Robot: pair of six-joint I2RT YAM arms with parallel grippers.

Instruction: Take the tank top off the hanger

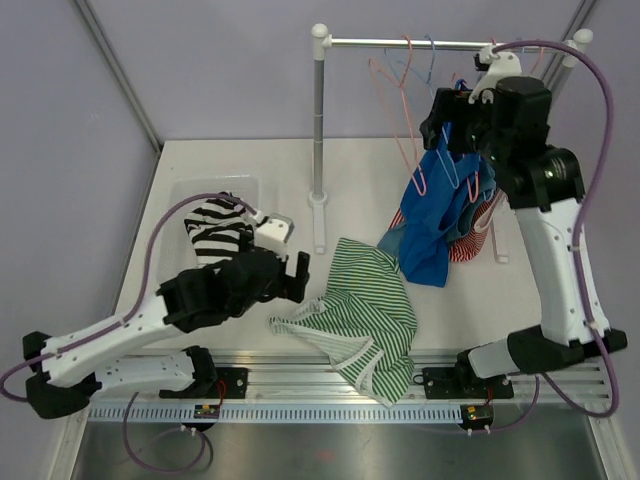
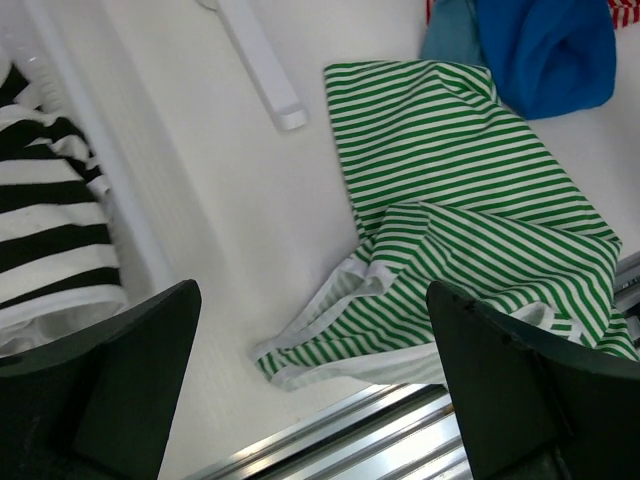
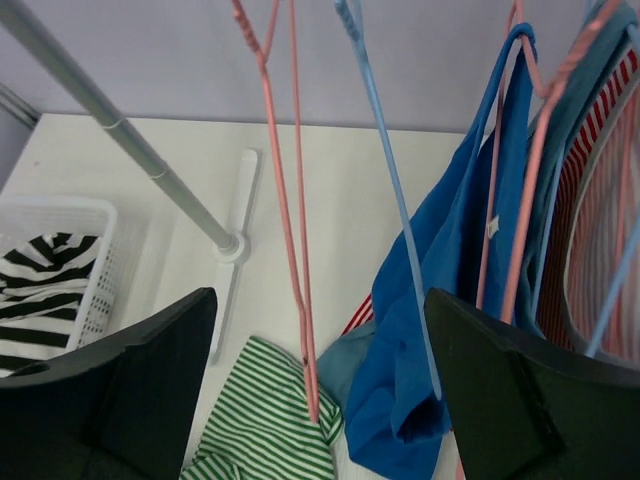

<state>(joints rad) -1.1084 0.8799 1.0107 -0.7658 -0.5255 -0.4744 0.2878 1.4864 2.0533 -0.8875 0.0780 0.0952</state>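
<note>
A blue tank top (image 1: 437, 222) hangs from a pink hanger (image 1: 463, 170) on the rail (image 1: 420, 43); it also shows in the right wrist view (image 3: 440, 330). A red-and-white striped garment (image 1: 478, 232) hangs behind it. A green-and-white striped tank top (image 1: 365, 305) lies crumpled on the table, off any hanger, and fills the left wrist view (image 2: 470, 210). My right gripper (image 1: 438, 128) is open and empty, up by the hangers next to the blue top. My left gripper (image 1: 290, 275) is open and empty, well above the table, just left of the green top.
An empty pink hanger (image 3: 290, 200) and an empty blue hanger (image 3: 390, 190) hang left of the blue top. The rack's pole (image 1: 319, 120) and foot (image 2: 262, 70) stand mid-table. A white basket (image 1: 205, 190) at the left holds a black-and-white striped garment (image 1: 218, 228). A metal rail (image 1: 330, 375) runs along the near edge.
</note>
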